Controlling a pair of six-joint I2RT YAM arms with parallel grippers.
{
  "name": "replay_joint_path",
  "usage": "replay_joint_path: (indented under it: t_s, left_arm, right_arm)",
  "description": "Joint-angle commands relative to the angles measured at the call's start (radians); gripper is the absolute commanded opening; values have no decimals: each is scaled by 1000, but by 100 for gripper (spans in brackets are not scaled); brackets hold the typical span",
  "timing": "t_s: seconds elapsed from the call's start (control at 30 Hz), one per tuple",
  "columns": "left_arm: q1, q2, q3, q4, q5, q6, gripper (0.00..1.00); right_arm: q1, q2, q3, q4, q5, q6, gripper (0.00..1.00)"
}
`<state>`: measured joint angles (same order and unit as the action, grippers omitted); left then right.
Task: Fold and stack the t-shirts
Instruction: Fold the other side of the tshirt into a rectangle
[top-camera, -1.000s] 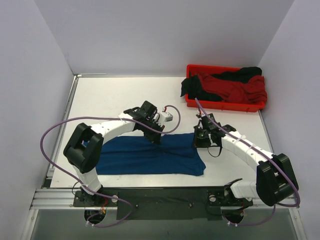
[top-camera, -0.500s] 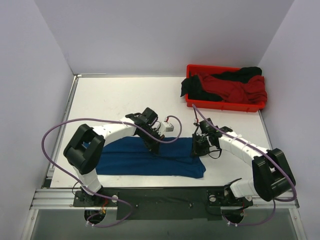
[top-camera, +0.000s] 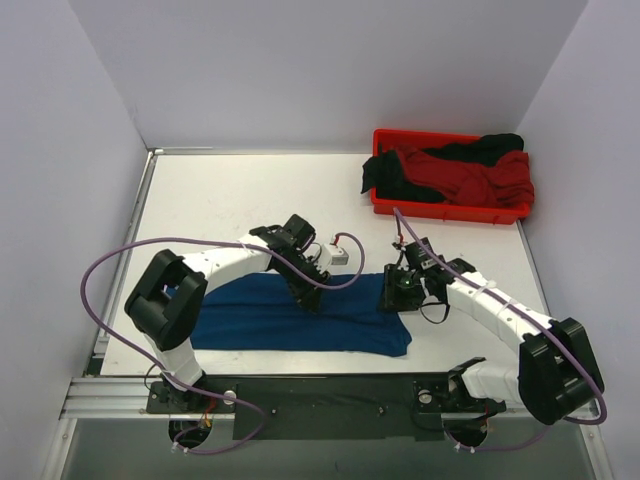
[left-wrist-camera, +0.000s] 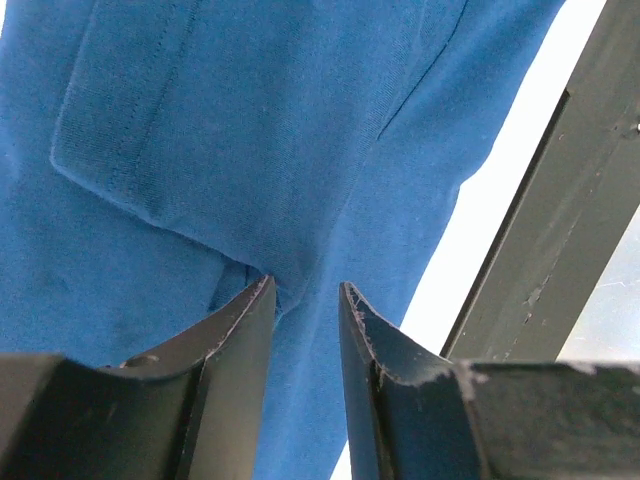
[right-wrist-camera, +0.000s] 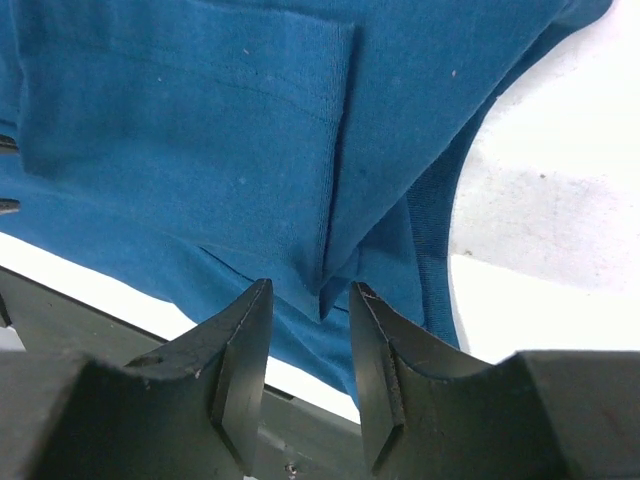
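On the counter (top-camera: 220, 200), top view: navy t-shirt (top-camera: 250, 320) lies folded near front edge, left claw (top-camera: 310, 300) and right claw (top-camera: 392, 300) low over it | left wrist: jaws apart, gripping nothing | right wrist: same | best lift straight, don't snag fold.

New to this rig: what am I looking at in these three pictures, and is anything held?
Two white robot arms are bolted at the near edge of a table. The overhead picture shows the left arm and right arm reaching over a dark blue t-shirt lying on it. A red tray at the far right holds red and black shirts. The other two pictures come from wrist cameras: the left fingers and right fingers stand apart over folds of the blue cloth, apparently gripping nothing.
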<state>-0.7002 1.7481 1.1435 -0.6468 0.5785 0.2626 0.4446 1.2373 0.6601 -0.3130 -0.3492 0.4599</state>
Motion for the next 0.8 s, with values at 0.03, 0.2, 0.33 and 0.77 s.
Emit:
replay_joint_path:
  t_s: [0.03, 0.2, 0.33, 0.77]
  left_arm:
    - [7, 17, 32, 79, 27, -63, 42]
    - [-7, 53, 10, 99, -8, -89, 10]
    - [-8, 19, 15, 75, 32, -80, 0]
    - [-7, 2, -50, 62, -8, -54, 0]
  right_arm:
    - [20, 40, -51, 46, -25, 57, 33]
    - [48, 74, -53, 54, -36, 62, 7]
    - [43, 34, -39, 2, -8, 46, 0]
    - [23, 39, -43, -100, -14, 8, 0]
